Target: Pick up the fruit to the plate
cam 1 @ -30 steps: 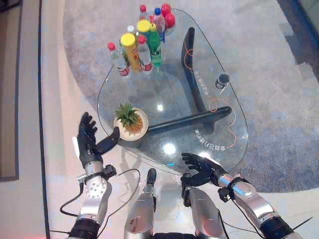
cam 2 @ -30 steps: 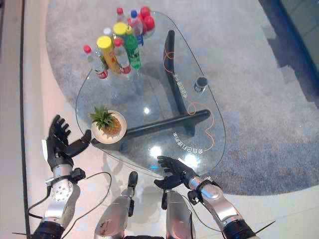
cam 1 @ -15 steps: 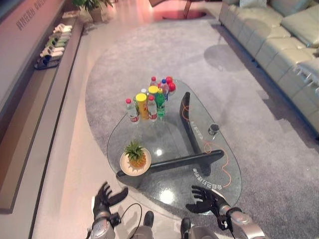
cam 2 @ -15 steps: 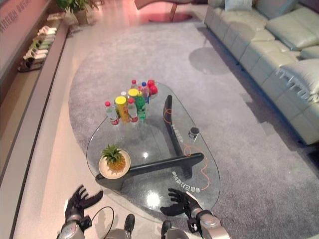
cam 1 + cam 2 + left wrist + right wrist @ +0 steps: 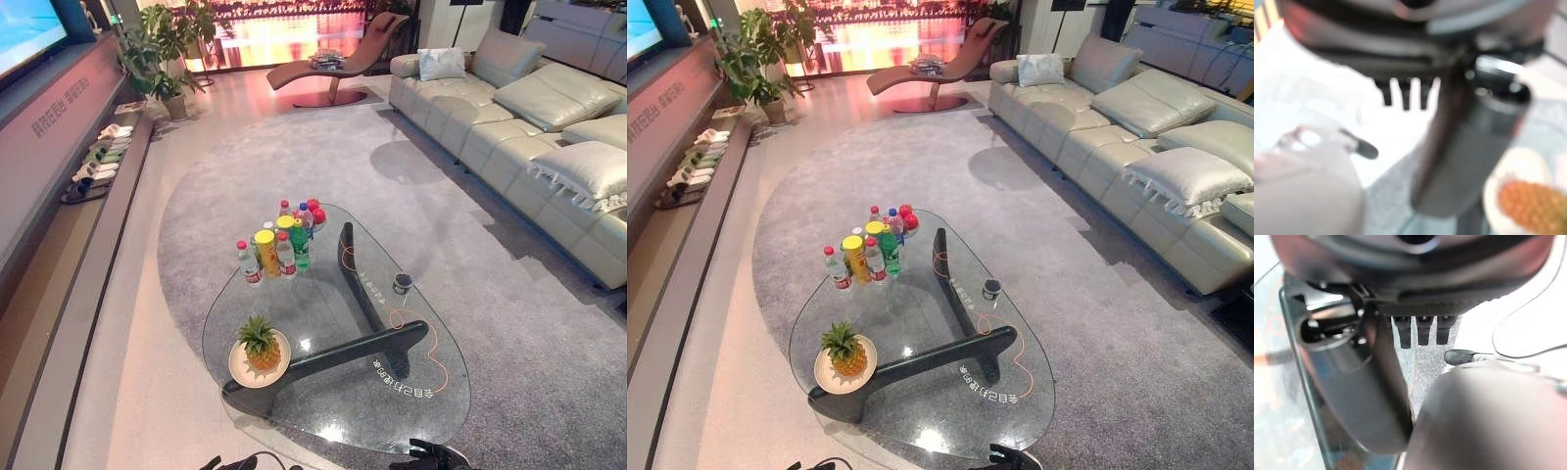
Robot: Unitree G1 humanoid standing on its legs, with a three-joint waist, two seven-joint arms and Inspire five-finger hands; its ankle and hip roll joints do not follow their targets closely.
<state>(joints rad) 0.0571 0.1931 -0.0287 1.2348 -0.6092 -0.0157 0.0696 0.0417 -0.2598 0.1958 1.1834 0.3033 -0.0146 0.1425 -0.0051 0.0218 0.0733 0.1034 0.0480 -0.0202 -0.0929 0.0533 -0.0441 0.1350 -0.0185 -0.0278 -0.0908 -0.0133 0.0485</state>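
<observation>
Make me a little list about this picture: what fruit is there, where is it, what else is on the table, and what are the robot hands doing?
fruit: pineapple
where: standing on the plate, near the glass table's left edge
also on table: bottles clustered at the far end; small dark cup at the right edge
left robot hand: fingers straight, holding nothing
right robot hand: fingers straight, holding nothing
around: grey rug, sofa, potted plant
</observation>
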